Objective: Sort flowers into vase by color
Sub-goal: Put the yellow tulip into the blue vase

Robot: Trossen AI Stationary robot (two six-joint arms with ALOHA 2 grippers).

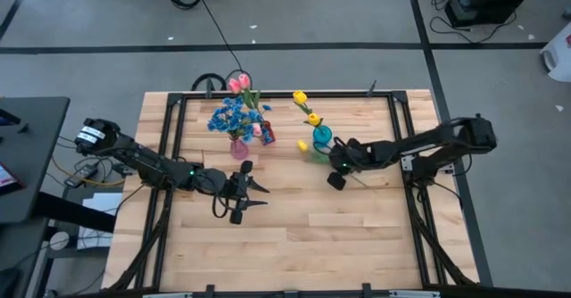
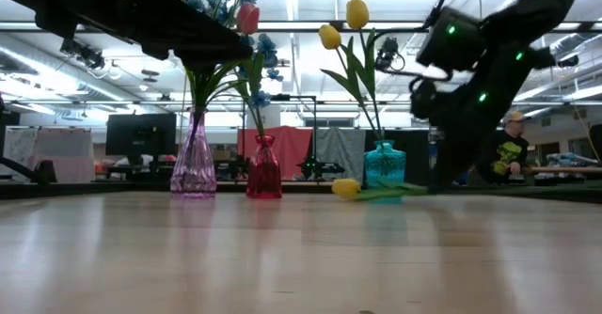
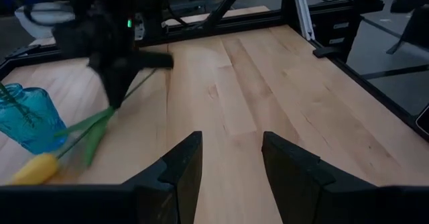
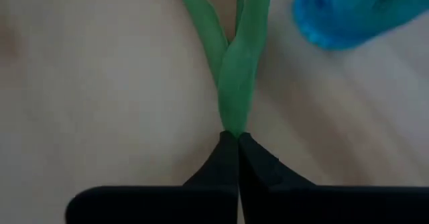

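Note:
A yellow tulip (image 1: 303, 145) lies on the table beside the teal vase (image 1: 322, 136), which holds two upright yellow tulips (image 1: 301, 96). My right gripper (image 1: 336, 171) is shut on the lying tulip's green stem. In the low view the tulip's blossom (image 2: 346, 188) rests on the wood in front of the teal vase (image 2: 385, 164). A purple vase (image 1: 239, 148) holds blue blossoms (image 1: 230, 117), and a red vase (image 1: 268, 136) holds pink tulips (image 1: 239, 83). My left gripper (image 1: 252, 191) hovers open over bare wood, near the table's middle. My right gripper pinches the lying tulip's stem (image 4: 232, 127) between its two fingertips (image 4: 253, 158), just where the leaves (image 4: 234, 63) join it. The fingers come slanting down from the table's right side and lie across the stem. The blossom (image 3: 33, 169) and leaves rest on the table.
The three vases stand in a row near the table's far edge. A black frame (image 1: 397, 120) runs around the tabletop. Bare wood (image 1: 303, 235) spreads over the near half. A person (image 2: 508, 149) sits in the room beyond the table.

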